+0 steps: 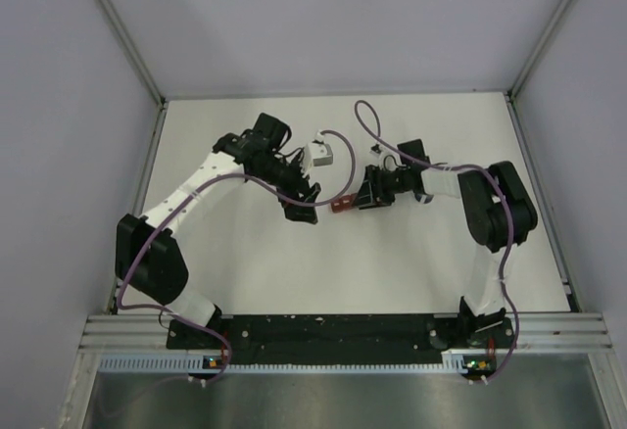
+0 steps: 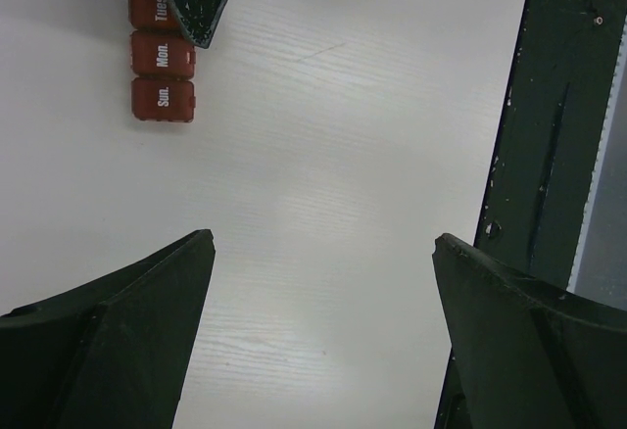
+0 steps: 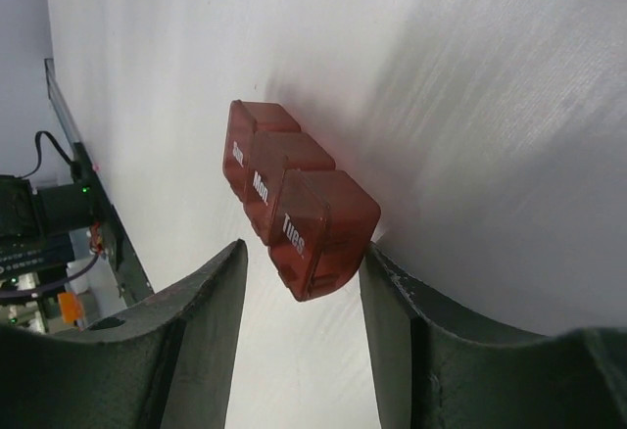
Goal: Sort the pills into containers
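The containers [image 1: 340, 205] are a dark red-brown strip of three joined lidded boxes marked Sun., Mon. and Tues. [image 2: 163, 57], lying on the white table [image 1: 392, 262]. My right gripper [image 1: 357, 199] straddles the Tues. end [image 3: 323, 228]. In the right wrist view the right gripper [image 3: 304, 249] is open, with a gap at its left finger [image 3: 196, 321], while its right finger [image 3: 411, 331] sits against the box. My left gripper [image 1: 302, 210] hovers just left of the strip, and in the left wrist view it [image 2: 323, 238] stands wide open over bare table. No pills show in any view.
The black base rail [image 1: 323, 331] runs along the near edge and also shows in the left wrist view [image 2: 558, 155]. Grey enclosure walls [image 1: 59, 155] bound the table on the left, right and back. Purple cables [image 1: 367, 120] loop over both arms.
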You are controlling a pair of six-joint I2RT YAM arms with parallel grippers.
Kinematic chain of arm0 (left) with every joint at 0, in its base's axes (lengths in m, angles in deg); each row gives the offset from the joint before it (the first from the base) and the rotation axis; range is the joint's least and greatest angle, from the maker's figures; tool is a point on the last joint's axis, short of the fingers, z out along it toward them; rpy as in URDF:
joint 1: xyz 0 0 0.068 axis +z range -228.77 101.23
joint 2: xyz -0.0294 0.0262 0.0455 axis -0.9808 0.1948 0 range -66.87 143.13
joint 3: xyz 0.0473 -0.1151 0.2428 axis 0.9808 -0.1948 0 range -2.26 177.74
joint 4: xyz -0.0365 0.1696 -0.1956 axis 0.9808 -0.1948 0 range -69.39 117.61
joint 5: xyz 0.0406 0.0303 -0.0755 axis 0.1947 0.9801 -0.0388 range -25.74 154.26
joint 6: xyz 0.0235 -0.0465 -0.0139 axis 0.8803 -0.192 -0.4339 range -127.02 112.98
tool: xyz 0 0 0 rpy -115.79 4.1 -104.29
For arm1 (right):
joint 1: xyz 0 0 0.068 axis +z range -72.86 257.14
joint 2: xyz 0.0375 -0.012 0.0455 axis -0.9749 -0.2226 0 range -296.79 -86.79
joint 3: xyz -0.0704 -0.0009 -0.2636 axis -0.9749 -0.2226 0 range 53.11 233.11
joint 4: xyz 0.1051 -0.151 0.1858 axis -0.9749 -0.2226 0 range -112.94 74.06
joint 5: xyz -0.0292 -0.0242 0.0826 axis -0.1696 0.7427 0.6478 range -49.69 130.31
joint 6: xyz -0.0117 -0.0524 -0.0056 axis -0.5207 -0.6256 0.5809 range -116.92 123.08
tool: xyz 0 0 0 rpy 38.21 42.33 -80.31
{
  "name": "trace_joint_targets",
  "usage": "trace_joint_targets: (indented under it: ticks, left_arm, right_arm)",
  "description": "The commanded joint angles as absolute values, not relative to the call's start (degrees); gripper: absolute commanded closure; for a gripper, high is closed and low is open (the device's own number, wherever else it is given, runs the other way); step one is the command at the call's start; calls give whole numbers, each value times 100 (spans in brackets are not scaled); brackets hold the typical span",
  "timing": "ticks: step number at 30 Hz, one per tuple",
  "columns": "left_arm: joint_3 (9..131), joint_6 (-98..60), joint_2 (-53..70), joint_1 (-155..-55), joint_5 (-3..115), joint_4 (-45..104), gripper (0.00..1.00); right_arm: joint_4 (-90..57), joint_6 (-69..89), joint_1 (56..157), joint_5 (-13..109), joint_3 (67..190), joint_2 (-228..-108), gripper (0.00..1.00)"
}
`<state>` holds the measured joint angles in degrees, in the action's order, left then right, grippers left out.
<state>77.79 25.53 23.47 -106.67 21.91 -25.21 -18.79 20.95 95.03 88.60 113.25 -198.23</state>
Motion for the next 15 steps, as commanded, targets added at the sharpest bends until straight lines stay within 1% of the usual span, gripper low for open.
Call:
trace_joint_targets:
  ticks: [1, 6, 15]
  left_arm:
    - [7720, 2550, 2032, -10654, 2190, -2241, 1]
    - [7649, 2435, 1935, -10654, 2383, -2100, 1]
    - [7438, 2163, 1768, -10645, 2761, -1704, 1]
  right_arm:
    - [-2314, 1609, 9551, 8215, 11472, -19499, 50]
    - [-2560, 1328, 9559, 7872, 11464, -19236, 48]
    - [-2868, 941, 9551, 7354, 11402, -18743, 42]
